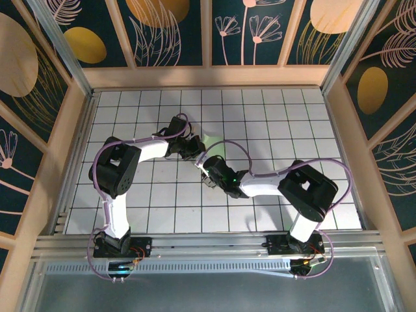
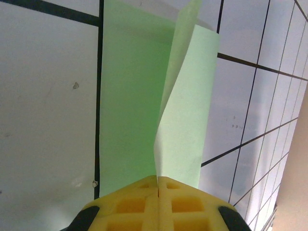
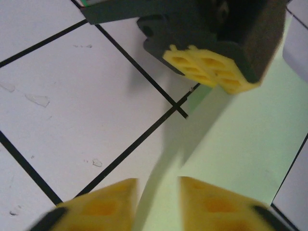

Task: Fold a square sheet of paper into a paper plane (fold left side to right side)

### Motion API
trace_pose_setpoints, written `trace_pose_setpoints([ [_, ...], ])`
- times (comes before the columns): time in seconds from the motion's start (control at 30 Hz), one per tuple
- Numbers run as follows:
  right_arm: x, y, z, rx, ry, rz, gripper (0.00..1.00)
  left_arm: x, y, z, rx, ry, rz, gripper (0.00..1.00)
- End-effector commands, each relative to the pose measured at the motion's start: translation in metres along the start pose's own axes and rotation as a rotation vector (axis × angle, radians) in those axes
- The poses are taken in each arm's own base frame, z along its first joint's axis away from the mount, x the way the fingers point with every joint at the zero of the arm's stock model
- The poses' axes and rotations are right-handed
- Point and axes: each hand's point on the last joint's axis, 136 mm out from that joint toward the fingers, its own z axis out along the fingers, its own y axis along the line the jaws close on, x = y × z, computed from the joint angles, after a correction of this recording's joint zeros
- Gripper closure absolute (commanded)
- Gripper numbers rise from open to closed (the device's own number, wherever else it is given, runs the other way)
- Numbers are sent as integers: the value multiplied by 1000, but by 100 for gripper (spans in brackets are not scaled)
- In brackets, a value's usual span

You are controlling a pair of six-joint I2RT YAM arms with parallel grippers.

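The job is at an early stage. The sheet of paper (image 2: pixel 130 96) is no plane yet: in the left wrist view one part of it lies flat on the white tiled table (image 2: pixel 43 120), while a paler flap rises from it and curves down to the bottom centre of the frame. There the left gripper (image 2: pixel 158 185) has its yellow fingers pressed together on the flap's edge, so it is gripping the paper.

From above, the sheet (image 1: pixel 211 138) shows as a small pale-green patch just above the middle of the frame, with the left gripper (image 1: pixel 190 148) at its left side and the right gripper (image 1: pixel 208 174) just below it.

In the right wrist view the right gripper (image 3: pixel 159 185) is blurred at the bottom edge. Its two fingers stand apart with a gap between them and clamp nothing that I can make out, with the paper (image 3: pixel 250 144) spreading to the right.

I judge the first fold to be under way but not laid down. No crease is pressed, and every later fold toward a pointed dart is left to do.
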Motion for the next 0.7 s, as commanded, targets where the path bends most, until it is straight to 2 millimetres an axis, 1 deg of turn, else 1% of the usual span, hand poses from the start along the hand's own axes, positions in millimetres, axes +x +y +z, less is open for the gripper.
trace_pose_setpoints([
  [0.0,3,0,-3,-10,2,29,93,-6,-3,-7,-10,-12,19,89],
  [0.03,6,0,-4,-21,10,42,100,-8,-2,-8,-9,-16,18,84],
  [0.1,9,2,-5,-56,23,76,100,-13,-1,-13,-11,-26,22,76],
  [0.17,10,6,-7,-106,28,112,100,-20,1,-23,-23,-46,33,70],
  [0.23,8,9,-9,-167,35,164,100,-27,4,-35,-44,-71,45,66],
  [0.3,6,15,-11,-260,48,232,100,-33,2,-49,-52,-101,64,65],
  [0.37,5,19,-13,-336,60,288,100,-36,-4,-57,-50,-114,97,66],
  [0.47,4,23,-16,-446,74,371,100,-32,-17,-57,9,-82,139,75],
  [0.57,2,22,-18,-510,73,429,100,-26,-25,-47,45,-42,171,82],
  [0.67,0,25,-18,-553,73,456,100,-19,-27,-30,39,9,194,86],
])
